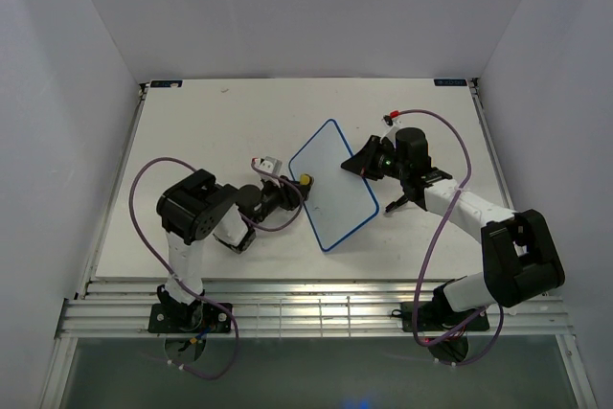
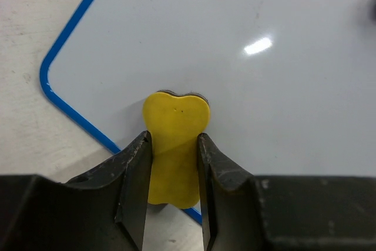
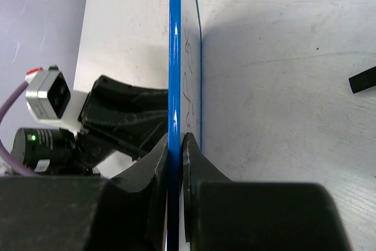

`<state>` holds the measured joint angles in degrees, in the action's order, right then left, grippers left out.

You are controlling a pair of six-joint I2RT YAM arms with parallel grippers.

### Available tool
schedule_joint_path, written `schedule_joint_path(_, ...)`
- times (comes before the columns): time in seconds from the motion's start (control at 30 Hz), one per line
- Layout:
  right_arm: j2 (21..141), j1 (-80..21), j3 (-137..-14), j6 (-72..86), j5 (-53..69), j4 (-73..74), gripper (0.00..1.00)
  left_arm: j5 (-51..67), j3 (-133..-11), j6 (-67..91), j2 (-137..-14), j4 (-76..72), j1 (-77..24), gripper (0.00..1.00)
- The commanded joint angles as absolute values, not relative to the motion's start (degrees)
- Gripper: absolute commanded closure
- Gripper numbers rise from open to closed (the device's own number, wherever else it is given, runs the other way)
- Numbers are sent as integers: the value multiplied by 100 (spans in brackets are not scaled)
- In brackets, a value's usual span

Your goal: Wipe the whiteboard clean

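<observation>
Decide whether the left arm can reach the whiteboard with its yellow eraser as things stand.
Likely yes: the left gripper holds the yellow eraser against the whiteboard, with nothing between them.

White board with a thin blue rim and faint black handwriting; yellow sponge; black left gripper; white counter.

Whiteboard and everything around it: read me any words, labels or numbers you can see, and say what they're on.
Whiteboard: black handwriting, seen almost edge-on, not readable.
Blue tags at the table's far corners: too small to read.
No other text shows.
</observation>
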<state>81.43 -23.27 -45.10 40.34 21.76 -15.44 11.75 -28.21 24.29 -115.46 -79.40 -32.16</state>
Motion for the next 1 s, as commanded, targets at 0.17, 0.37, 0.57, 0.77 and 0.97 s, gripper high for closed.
schedule_joint_path(0.17,7875,-2698,-4676,5291,3182,-2522,92,1257,-2479,2795,-11944,-8253,-4411,96)
schedule_joint_path(0.37,7972,-2654,-4702,5317,3138,-2540,92,932,-2496,2672,-11874,-8209,-5078,96)
schedule_joint_path(0.57,7963,-2637,-4606,5335,3146,-2566,92,624,-2601,2417,-11769,-7945,-5659,96)
schedule_joint_path(0.77,7919,-2602,-4614,5361,3190,-2575,92,466,-2725,2373,-11751,-7814,-6116,97)
schedule_joint_path(0.97,7928,-2558,-4570,5388,3243,-2593,92,422,-2760,2321,-11619,-7682,-6433,97)
